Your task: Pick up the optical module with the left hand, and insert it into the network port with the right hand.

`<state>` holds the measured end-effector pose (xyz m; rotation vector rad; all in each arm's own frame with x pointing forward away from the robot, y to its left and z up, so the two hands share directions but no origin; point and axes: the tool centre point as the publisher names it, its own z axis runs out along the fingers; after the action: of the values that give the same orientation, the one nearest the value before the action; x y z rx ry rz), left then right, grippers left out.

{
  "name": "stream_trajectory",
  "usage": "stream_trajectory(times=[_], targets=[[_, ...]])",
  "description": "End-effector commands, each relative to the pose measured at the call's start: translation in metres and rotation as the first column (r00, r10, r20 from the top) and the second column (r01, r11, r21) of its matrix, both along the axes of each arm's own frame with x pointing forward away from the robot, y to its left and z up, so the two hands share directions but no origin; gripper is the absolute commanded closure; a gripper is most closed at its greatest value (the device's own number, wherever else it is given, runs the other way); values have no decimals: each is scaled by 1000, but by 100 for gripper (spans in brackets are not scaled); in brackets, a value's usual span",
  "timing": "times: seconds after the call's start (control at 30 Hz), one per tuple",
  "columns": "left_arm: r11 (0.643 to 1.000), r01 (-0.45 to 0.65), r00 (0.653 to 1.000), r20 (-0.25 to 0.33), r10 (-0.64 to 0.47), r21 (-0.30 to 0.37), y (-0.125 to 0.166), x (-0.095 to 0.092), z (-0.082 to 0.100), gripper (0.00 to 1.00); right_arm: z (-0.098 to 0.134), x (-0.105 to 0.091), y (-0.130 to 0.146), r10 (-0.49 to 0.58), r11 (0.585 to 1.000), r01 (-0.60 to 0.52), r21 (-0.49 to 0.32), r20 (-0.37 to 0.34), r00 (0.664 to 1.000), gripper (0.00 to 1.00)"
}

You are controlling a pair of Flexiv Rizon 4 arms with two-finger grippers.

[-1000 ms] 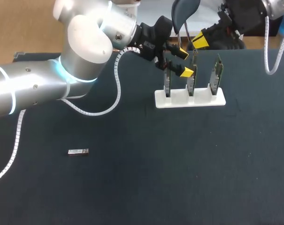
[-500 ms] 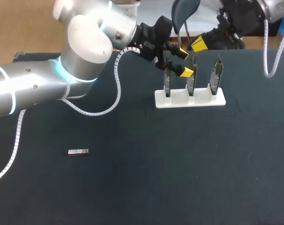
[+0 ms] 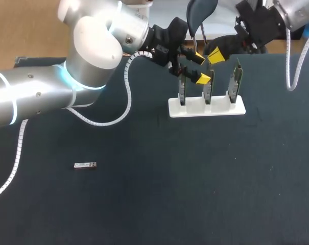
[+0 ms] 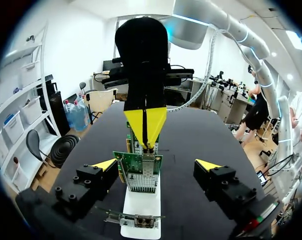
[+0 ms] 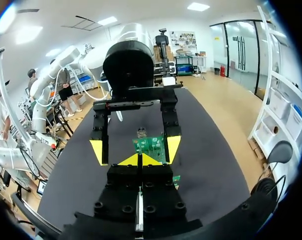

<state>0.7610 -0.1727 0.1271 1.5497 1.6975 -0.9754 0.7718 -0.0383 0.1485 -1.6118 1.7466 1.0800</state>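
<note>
We read the worktop [image 3: 169, 194] as a dark, matt covering with a fine texture. The optical module [image 3: 85, 165] has a bright metal casing with a darker end. The white holder [image 3: 218, 108] looks like smooth, matt plastic. Its green circuit boards [image 4: 136, 161] are slightly glossy and carry network ports [image 4: 142, 181] of bare metal. Our left arm [image 3: 93, 46] has a smooth, glossy silver shell, and its cable [image 3: 129, 99] sits in white plastic spiral wrap. The fingers [image 4: 105, 164] are matt black with matt yellow tips.

The left arm [image 3: 52, 97] extends far across, its left gripper [image 3: 200, 68] held with both yellow-tipped fingers spread wide apart, while the right arm [image 3: 292, 13] angles down, its right gripper [image 3: 217, 53] directly ahead of the left gripper, facing it, fingertips pressed together.
</note>
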Motion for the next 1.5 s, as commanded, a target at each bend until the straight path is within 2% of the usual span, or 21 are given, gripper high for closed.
stream_trajectory(times=[0.03, 0.63, 0.77, 1.03, 1.23, 1.5], targets=[[1000, 3, 1000, -3, -3, 5, -1, 2, 0, 0, -6, 5, 0, 3, 1000, -3, -20, -7, 1000, 100], [1000, 3, 1000, -3, -3, 5, -1, 2, 0, 0, -18, 0, 0, -12, 1000, 11, -23, -34, 999, 100], [1000, 3, 1000, -3, -3, 5, -1, 2, 0, 0, -9, 0, 0, -14, 1000, 14, 4, -25, 1000, 100], [1000, 3, 1000, -3, -3, 5, -1, 2, 0, 0, 24, 0, -4, -6, 997, 2, 75, 43, 999, 100], [1000, 3, 1000, -3, -3, 5, -1, 2, 0, 0, 37, 0, -22, -9, 996, 2, 85, 85, 996, 100], [1000, 3, 1000, -3, -3, 5, -1, 2, 0, 0, 31, -3, -64, 20, 997, -26, 78, 71, 997, 100]])
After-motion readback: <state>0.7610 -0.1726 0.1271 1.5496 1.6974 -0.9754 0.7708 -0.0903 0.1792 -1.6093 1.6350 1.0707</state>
